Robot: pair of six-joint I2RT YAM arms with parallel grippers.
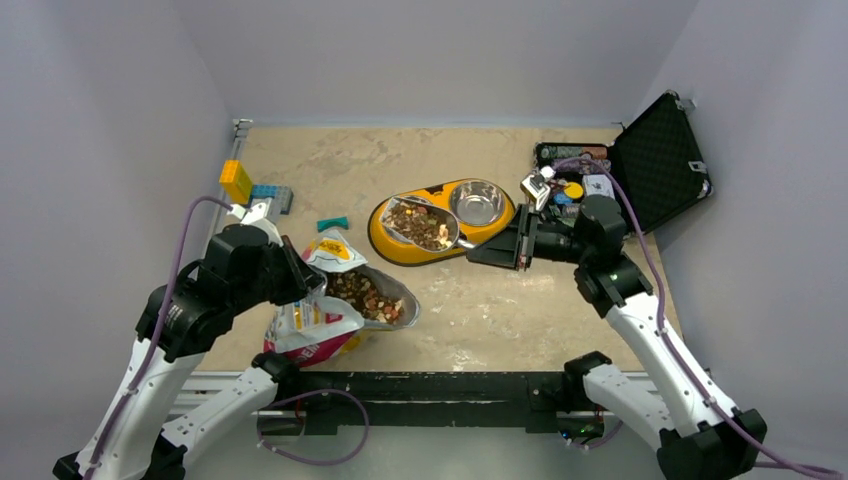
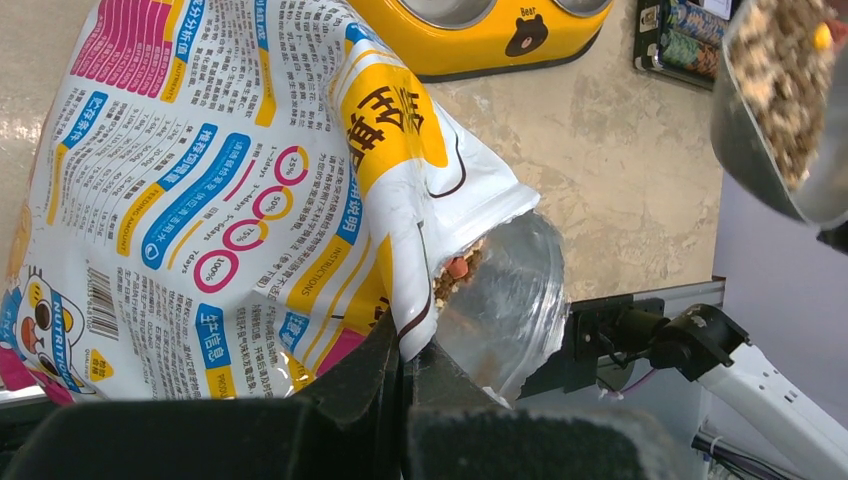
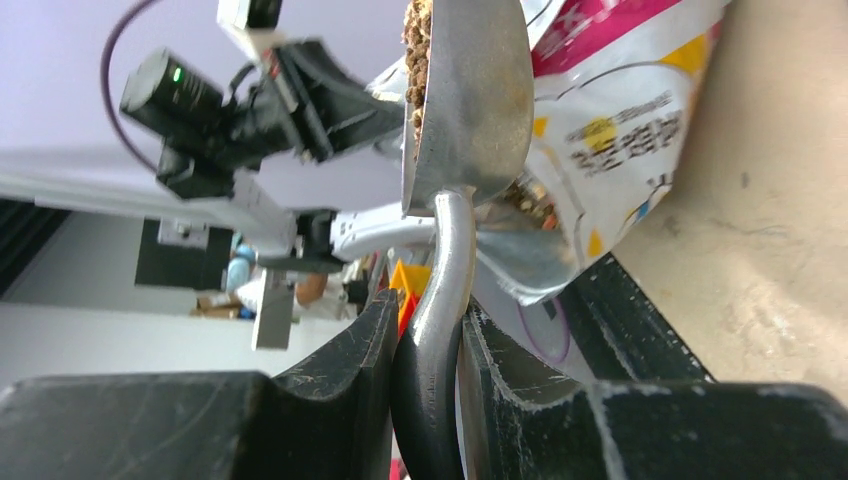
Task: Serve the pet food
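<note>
Two grips: right hand (image 3: 430,312) clenched on scoop (image 3: 480,100), left hand (image 2: 405,362) pinching bag (image 2: 230,180); risks scattering pet food (image 1: 422,226) onto tabletop (image 1: 480,310) if tilted early

I see yellow block (image 1: 236,181) at far left of table (image 1: 330,150), blue block (image 1: 272,196) just beside it, on its right. Small teal piece (image 1: 332,223) lies alone, right of both. Far right: black case (image 1: 660,160) open, lid raised, textured inner face toward me. Base holds colourful round chips (image 1: 573,189), partly hidden. Pale grey walls (image 1: 100,120) on three sides.
</note>
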